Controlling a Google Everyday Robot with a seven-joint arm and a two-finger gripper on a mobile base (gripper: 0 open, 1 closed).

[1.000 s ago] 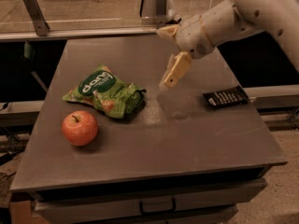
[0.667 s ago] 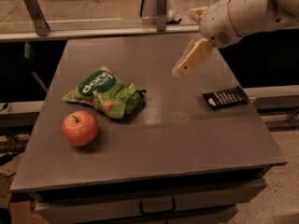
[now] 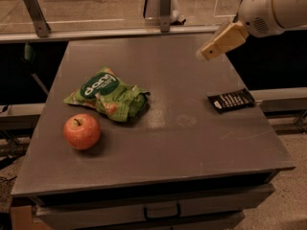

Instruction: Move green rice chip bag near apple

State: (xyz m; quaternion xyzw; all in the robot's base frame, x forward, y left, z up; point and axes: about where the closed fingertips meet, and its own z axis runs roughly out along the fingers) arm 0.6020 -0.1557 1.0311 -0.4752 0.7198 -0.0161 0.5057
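The green rice chip bag [image 3: 108,94] lies crinkled on the left half of the grey table [image 3: 192,143], its dark green oval logo facing up. The red-orange apple [image 3: 82,131] sits just in front of and to the left of the bag, a small gap between them. My gripper [image 3: 208,53] hangs in the air at the upper right, above the table's far right part, well away from the bag and holding nothing.
A flat black packet with white print [image 3: 231,100] lies near the table's right edge, below the gripper. A metal rail [image 3: 120,32] runs along the table's far edge. A drawer handle [image 3: 162,212] shows under the front edge.
The arm has risen and swung up and to the right, away from the table's middle. The bag, apple and black packet have not moved.
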